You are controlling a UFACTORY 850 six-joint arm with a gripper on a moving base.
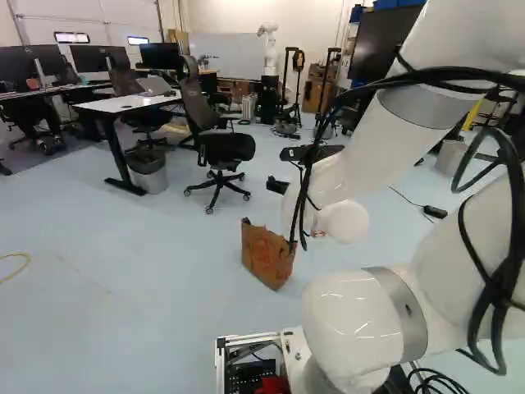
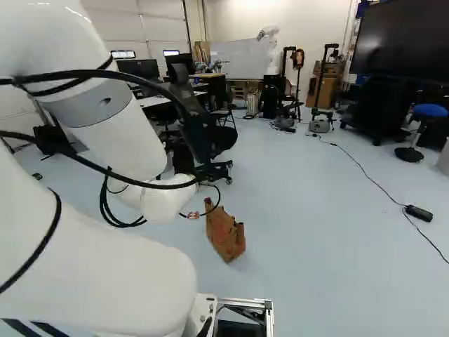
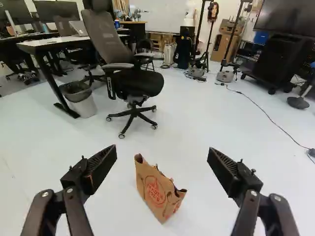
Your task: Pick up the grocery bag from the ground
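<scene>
The brown paper grocery bag (image 3: 158,191) stands on the floor (image 3: 113,187) ahead of the gripper (image 3: 162,164), whose fingers are spread wide and empty. It will probably crumple softly and weigh little; its upper rim looks the best hold. Its contents are hidden.

The room was bright and fairly evenly lit. Small windows (image 1: 72,38) glowed white in the far wall, and glossy highlights lay on the white arm (image 1: 353,328). The wrist view showed the floor (image 3: 197,118) washed nearly white, with soft, faint shadows under the black chair (image 3: 140,84).
</scene>
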